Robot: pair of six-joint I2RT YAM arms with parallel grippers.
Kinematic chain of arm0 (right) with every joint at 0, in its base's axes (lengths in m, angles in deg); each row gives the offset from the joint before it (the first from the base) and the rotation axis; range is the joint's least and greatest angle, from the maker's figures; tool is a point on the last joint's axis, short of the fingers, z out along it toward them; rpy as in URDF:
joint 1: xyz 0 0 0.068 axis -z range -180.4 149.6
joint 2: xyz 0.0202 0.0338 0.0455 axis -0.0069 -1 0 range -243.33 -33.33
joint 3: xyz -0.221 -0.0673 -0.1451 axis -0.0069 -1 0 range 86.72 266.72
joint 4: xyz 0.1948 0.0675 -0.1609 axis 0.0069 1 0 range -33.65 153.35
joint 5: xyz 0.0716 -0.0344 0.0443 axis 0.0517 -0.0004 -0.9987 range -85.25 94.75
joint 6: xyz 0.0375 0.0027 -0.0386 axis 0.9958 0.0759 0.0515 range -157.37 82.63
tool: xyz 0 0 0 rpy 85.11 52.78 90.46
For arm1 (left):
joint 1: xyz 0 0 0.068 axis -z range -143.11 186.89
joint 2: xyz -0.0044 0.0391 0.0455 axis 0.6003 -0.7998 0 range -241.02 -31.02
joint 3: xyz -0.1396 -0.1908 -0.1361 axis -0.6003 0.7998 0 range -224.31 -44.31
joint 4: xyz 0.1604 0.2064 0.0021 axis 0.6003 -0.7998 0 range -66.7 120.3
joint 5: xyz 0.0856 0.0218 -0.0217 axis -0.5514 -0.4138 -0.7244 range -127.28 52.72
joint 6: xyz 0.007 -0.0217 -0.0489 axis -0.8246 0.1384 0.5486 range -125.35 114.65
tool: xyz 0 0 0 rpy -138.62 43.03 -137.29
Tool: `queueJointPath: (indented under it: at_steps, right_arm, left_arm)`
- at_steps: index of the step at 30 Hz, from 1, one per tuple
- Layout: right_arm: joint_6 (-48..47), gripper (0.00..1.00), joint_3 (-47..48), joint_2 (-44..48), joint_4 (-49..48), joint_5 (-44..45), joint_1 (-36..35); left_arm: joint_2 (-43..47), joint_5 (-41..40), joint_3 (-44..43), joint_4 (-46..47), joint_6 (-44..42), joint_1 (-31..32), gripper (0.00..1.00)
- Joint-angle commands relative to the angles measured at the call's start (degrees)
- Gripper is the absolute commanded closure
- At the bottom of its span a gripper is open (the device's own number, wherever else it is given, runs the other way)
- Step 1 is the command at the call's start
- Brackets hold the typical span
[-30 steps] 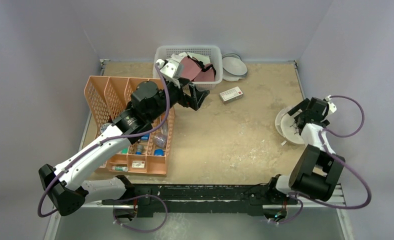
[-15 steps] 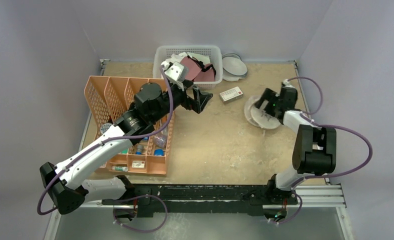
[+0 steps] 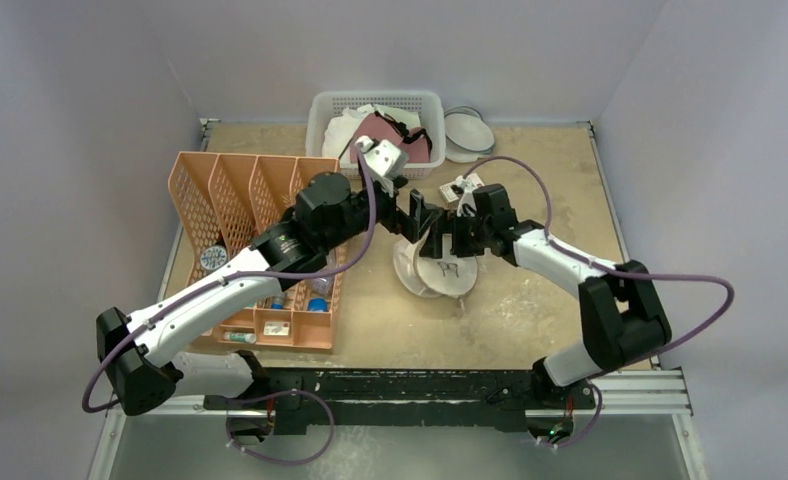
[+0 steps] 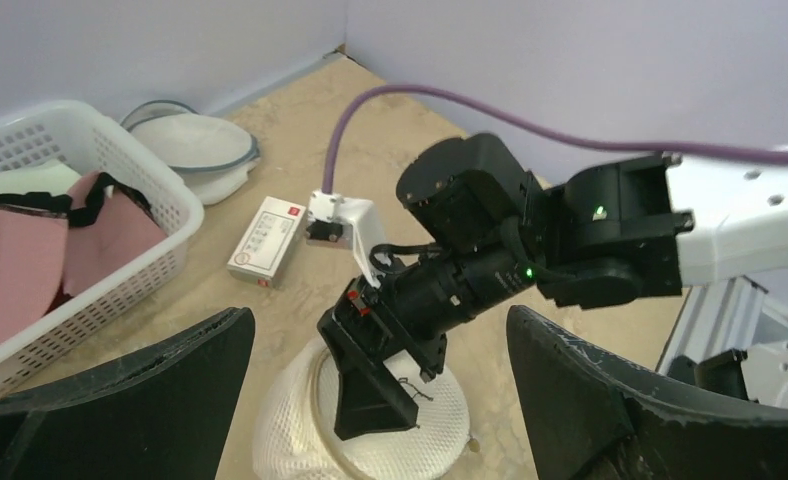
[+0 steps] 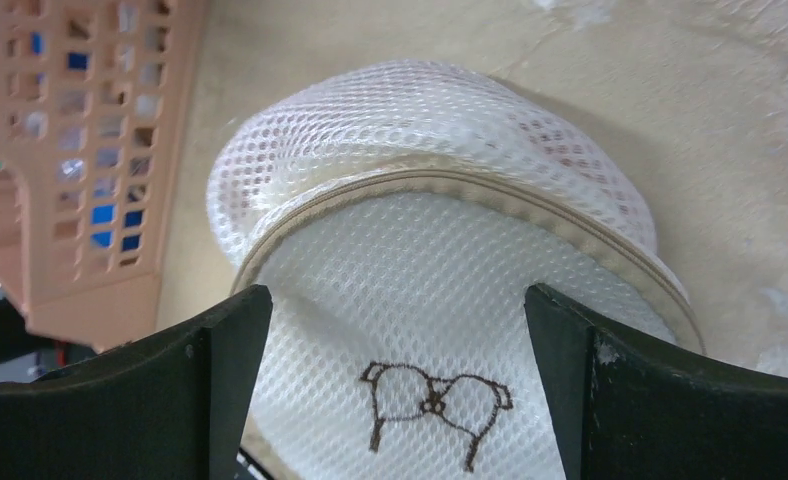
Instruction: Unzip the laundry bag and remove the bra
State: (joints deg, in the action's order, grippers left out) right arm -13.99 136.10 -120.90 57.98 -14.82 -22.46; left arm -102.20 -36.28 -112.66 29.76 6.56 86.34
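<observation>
The white round mesh laundry bag (image 3: 436, 272) lies in the middle of the sandy bench (image 3: 540, 170), just right of the peach plastic organiser tray (image 3: 232, 190), with the right gripper (image 5: 398, 350) spread fully wide over its flat marked face, clamping nothing visible, and the left gripper (image 3: 417, 218) hovering just beside it, equally wide apart and empty.

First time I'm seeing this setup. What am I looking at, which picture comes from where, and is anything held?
Two robot arms are bolted at the near edge of a table. One picture looks down from above; the other two come from wrist cameras. On it lie an orange organiser, a white basket, blue-rimmed laundry bags, a small box and the round mesh laundry bag, zipped shut where visible. The left gripper hangs open near it. The right gripper has its jaws spread over the bag's flat face; neither visibly grips anything.
</observation>
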Motion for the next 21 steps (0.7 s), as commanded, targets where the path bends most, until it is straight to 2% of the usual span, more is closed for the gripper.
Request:
queueJointPath:
  at_steps: [1, 3, 5, 7, 12, 17, 21]
  right_arm:
    - [-1.71, 0.0, 4.27, 8.77, 6.36, -3.03, -0.16]
    - [-1.45, 0.0, 5.58, 13.11, 8.08, -0.84, -0.09]
    - [-1.93, 0.0, 8.85, 17.89, 9.9, 7.99, 0.0]
    - [-2.26, 0.0, 9.88, 22.55, 11.9, 21.65, 0.36]
    - [0.94, 0.0, 8.22, 37.85, 13.02, 40.55, 2.46]
    - [0.02, 0.0, 3.59, 50.95, 9.74, 43.46, 2.46]
    - [-0.14, 0.0, 2.11, 54.84, 10.92, 44.66, 2.46]
  left_arm:
    - [-0.21, -2.71, -0.68, 1.33, -5.61, 3.96, 0.04]
    - [-0.22, -4.9, 0.13, 1.33, -7.3, 5.69, 0.05]
    - [-0.37, -7.05, 0.86, 1.33, -8.89, 7.23, 0.05]
    - [-1.14, -9.96, 1.4, 1.24, -10.67, 9.06, 0.05]
    - [-4.3, -14.78, 2.48, 0.33, -16.54, 13.49, 0.09]
    - [-8.21, -17.21, 5.93, 0.75, -23.89, 18.46, 0.09]
    - [-13.29, -20.38, 7.82, 2.58, -28.13, 22.5, 0.1]
